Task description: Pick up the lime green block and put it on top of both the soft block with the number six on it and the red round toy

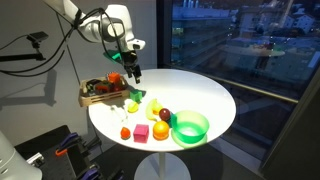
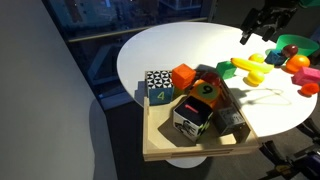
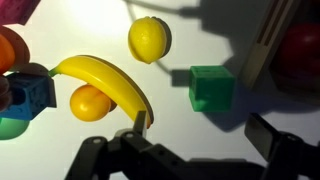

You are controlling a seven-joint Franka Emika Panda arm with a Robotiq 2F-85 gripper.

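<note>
The lime green block [image 3: 211,87] lies on the white table, just beside the wooden tray's wall [image 3: 262,45]. It also shows in an exterior view [image 2: 226,70]. My gripper [image 3: 205,135] is open and empty, hovering above the table, and the block sits just ahead of the gap between the fingers. In both exterior views the gripper [image 1: 133,72] [image 2: 262,25] is above the table near the tray. A red rounded toy [image 3: 300,52] shows at the wrist view's right edge, beyond the tray wall. A soft block with a black six-or-nine numeral [image 2: 205,92] sits in the tray.
A yellow banana toy [image 3: 105,85], a yellow lemon-like ball [image 3: 149,38], an orange ball [image 3: 88,102] and a blue block [image 3: 30,95] lie near the gripper. A large green bowl [image 1: 190,127], a pink cube [image 1: 142,132] and a maroon ball [image 1: 165,116] sit toward the table edge. The tray [image 2: 170,150] holds several soft blocks.
</note>
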